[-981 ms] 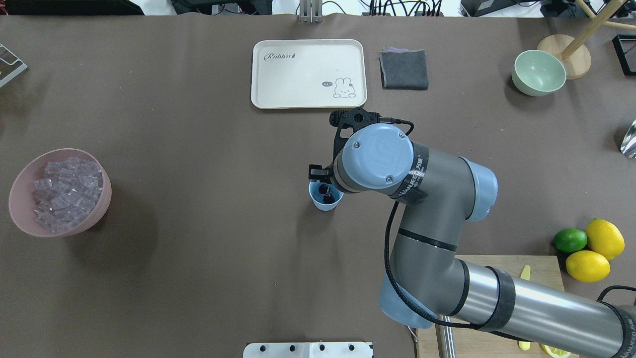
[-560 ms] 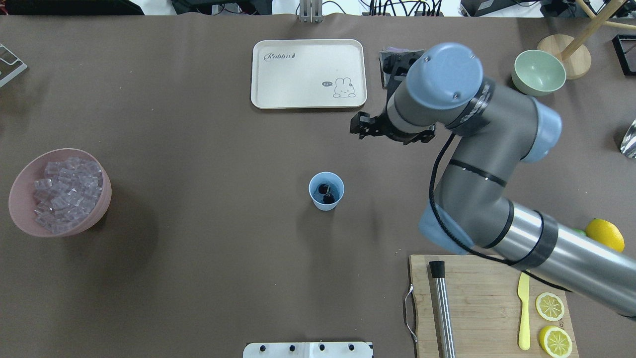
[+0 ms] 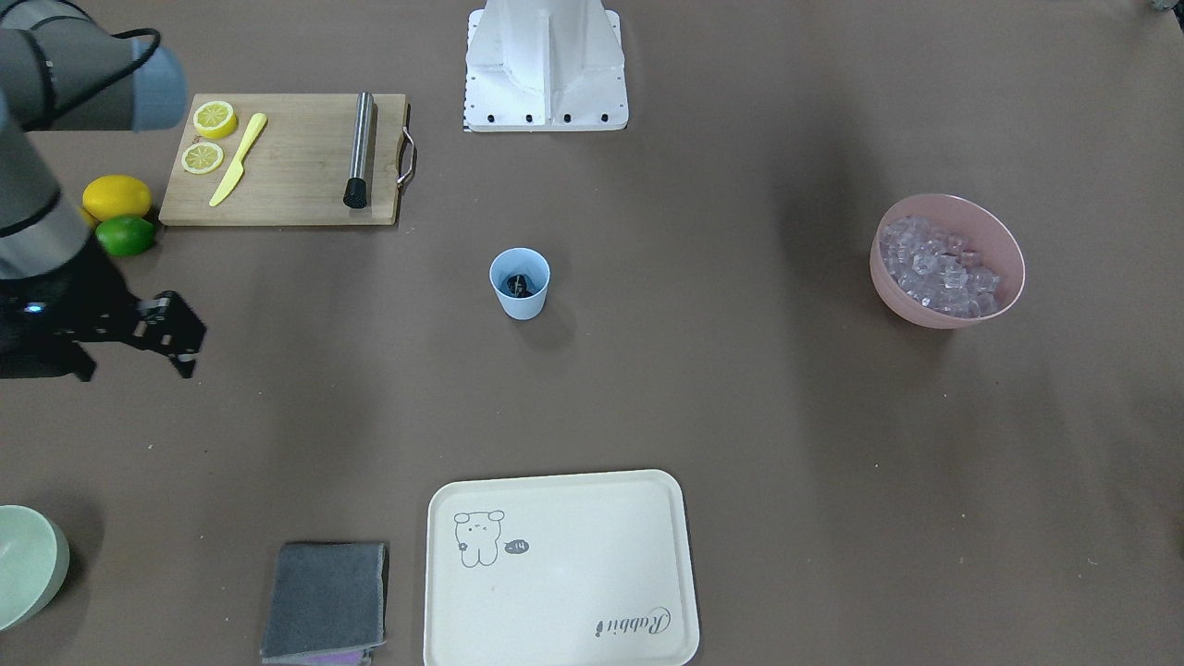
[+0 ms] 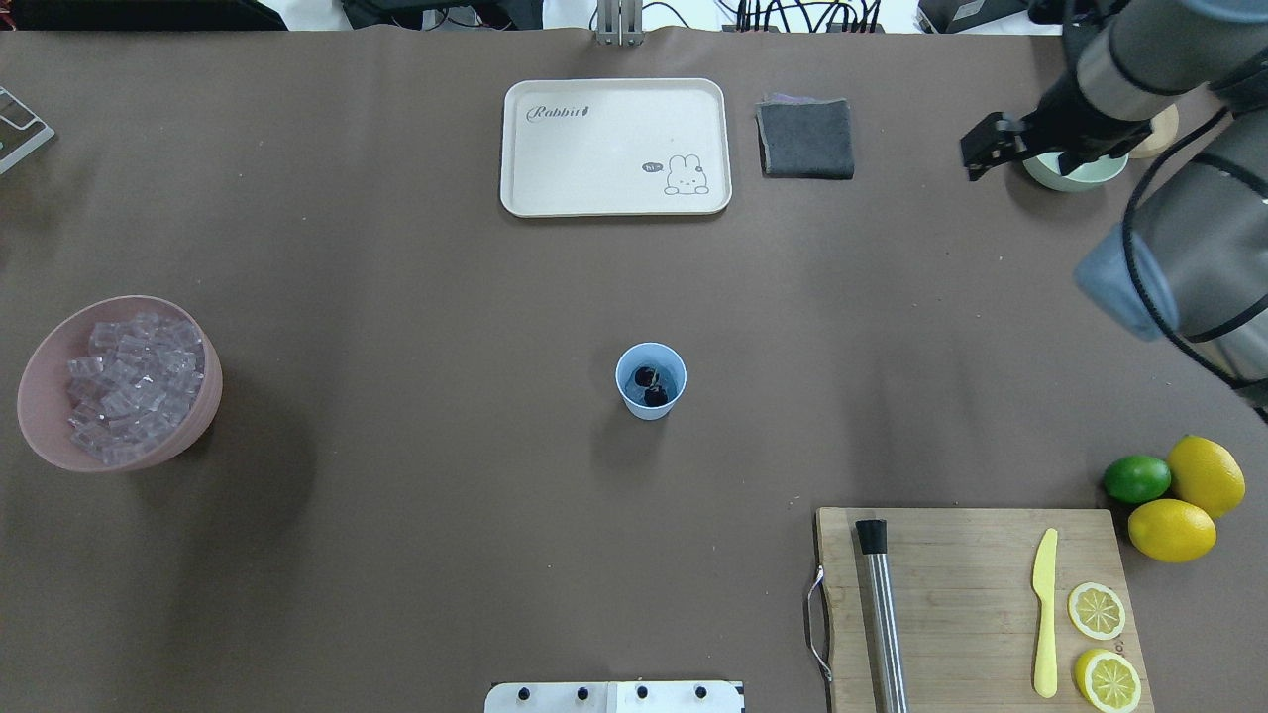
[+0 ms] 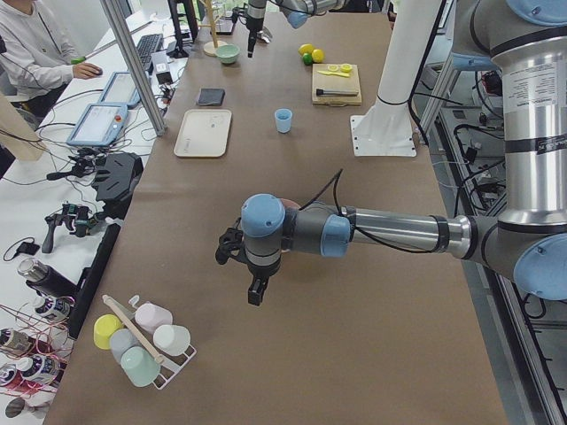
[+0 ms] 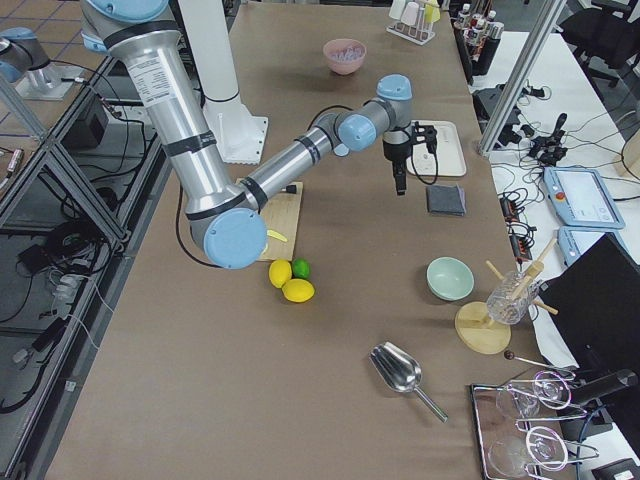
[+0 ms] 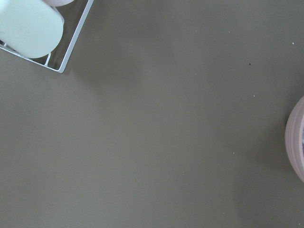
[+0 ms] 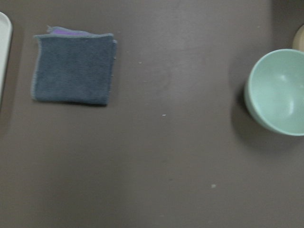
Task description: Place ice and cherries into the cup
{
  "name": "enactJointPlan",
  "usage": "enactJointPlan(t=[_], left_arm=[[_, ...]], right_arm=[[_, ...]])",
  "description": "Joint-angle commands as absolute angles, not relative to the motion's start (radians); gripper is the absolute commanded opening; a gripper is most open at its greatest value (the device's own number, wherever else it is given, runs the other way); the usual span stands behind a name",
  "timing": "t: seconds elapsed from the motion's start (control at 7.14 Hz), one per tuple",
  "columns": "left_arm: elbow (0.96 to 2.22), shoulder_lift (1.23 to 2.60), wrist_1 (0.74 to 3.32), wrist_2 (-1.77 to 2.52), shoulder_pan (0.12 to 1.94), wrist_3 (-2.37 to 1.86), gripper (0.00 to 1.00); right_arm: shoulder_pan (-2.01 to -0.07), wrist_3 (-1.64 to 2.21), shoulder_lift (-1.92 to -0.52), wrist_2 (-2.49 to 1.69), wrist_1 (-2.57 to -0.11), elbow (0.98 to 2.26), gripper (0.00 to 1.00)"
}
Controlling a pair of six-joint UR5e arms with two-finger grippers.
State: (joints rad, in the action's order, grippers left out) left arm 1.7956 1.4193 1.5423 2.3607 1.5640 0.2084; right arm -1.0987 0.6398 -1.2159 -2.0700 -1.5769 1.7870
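Two glossy, dark, round cherries (image 4: 655,396) are seen inside the tapered pale-blue plastic cup (image 4: 672,368), upright at mid-table. Clear glassy ice (image 4: 134,381) is heaped in the pink bowl (image 4: 45,391), well apart. The right gripper (image 4: 981,149), earlier over the cup, has been carried beside the green bowl (image 4: 1080,176). Its opening cannot be told, nor the left gripper's.
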Motion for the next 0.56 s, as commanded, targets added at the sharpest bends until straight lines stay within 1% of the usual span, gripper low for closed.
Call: enactJointPlan(t=[0.0,0.14,0.28,0.42], left_arm=[[1.798,1.427,1.456,2.361,1.569,0.233,0.98],[1.798,1.428,1.456,2.361,1.568,0.233,0.98],[1.798,1.431,1.456,2.362,1.568,0.233,0.98],[1.799,1.431,1.457,2.365,1.568,0.232,0.98]], right_arm=[[-1.303,0.252,-1.328,-2.161,-1.575,1.703,1.0],[-1.395,0.091,-1.372,-2.161,-1.577,1.66,1.0],[-1.475,0.008,-1.425,-2.189,-1.575,1.642,1.0],[-1.543,-0.012,-1.534,-2.222,-1.559,1.654,1.0]])
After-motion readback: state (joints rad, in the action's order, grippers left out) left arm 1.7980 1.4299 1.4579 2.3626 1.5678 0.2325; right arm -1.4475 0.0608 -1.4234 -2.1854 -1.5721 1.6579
